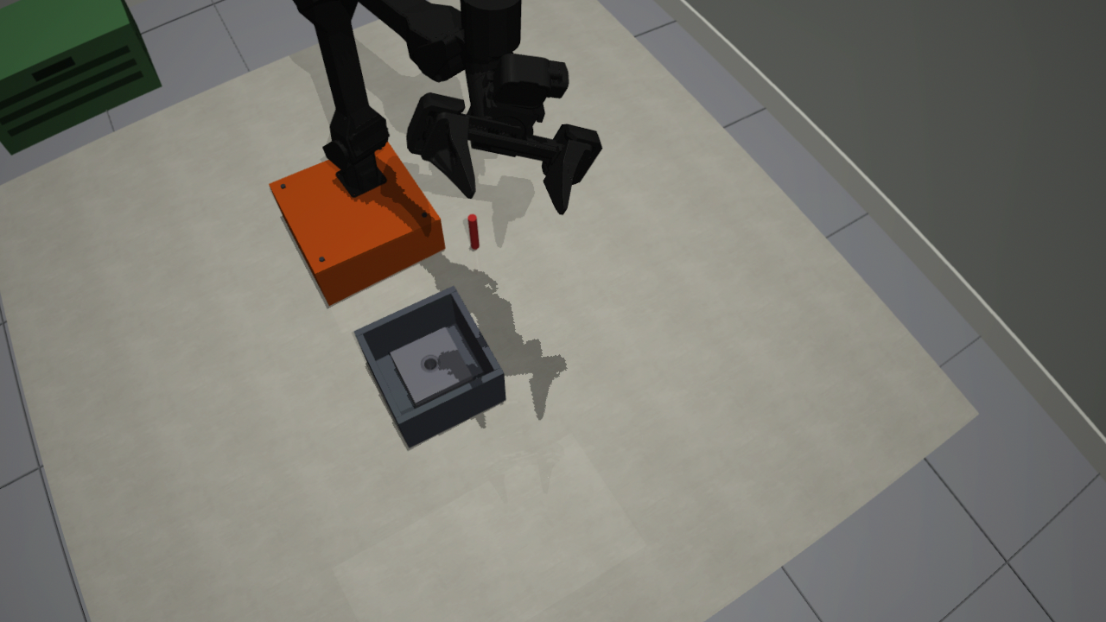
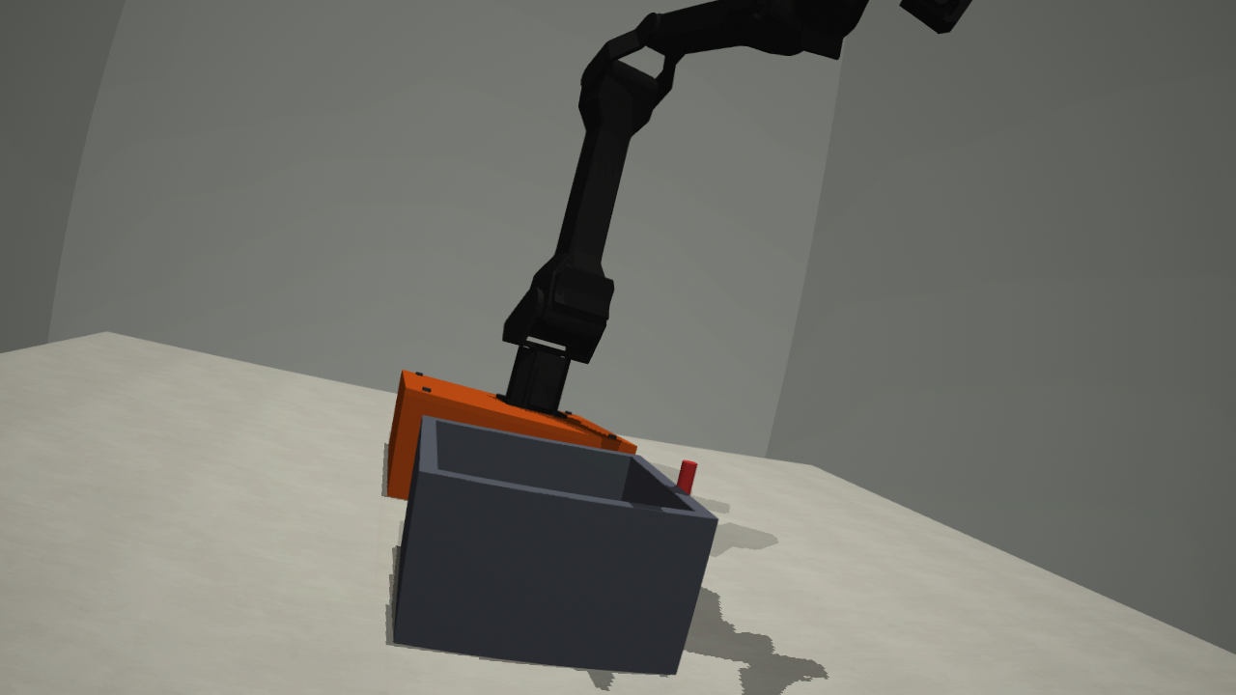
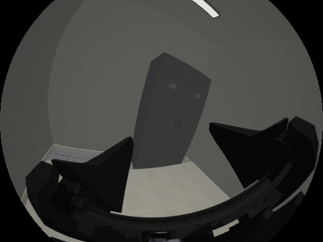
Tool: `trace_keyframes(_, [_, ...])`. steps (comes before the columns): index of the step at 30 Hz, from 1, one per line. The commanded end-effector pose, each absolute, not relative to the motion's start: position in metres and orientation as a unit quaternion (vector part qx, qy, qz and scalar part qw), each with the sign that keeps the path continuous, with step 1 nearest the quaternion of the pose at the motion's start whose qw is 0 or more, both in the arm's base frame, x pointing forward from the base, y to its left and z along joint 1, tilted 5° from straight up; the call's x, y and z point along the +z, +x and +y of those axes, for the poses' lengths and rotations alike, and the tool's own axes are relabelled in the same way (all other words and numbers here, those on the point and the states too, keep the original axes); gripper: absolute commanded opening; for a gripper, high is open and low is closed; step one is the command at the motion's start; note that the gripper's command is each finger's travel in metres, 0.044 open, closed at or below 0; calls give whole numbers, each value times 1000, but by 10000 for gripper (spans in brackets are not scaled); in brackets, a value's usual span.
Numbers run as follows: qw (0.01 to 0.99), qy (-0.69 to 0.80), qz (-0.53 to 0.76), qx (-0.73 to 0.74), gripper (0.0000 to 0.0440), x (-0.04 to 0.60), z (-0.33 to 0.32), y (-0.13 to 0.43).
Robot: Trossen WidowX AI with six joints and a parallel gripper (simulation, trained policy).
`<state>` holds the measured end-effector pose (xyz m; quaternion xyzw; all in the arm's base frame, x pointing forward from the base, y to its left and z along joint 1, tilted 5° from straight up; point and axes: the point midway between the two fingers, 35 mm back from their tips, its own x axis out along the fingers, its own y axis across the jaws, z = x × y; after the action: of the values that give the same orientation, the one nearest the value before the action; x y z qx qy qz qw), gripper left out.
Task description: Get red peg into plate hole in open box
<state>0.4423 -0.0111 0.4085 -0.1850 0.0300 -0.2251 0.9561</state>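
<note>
A red peg (image 1: 473,233) (image 2: 686,477) stands upright on the pale mat, just right of the orange block. A dark grey open box (image 1: 452,420) (image 2: 552,570) stands in front of the block. On its floor lies a light grey plate (image 1: 413,352) with a round hole (image 1: 430,363); nothing is in the hole. Plate and hole are hidden in the exterior view. My gripper (image 1: 517,204) (image 3: 171,134) is wide open and empty, high above the mat. In the exterior view it is mostly out of frame. The wrist view shows no peg or box.
An orange block (image 1: 363,224) (image 2: 397,440) carries the arm's base, beside the peg and behind the box. A green cabinet (image 1: 69,53) stands at the upper left in the top view. A tall dark cabinet (image 3: 175,107) stands by the wall in the wrist view.
</note>
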Motion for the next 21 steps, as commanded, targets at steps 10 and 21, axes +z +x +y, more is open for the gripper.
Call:
trace_keyframes(10, [976, -57, 166, -133, 440, 307, 49, 420])
trace_keyframes(21, [941, 45, 319, -105, 440, 218, 88, 368])
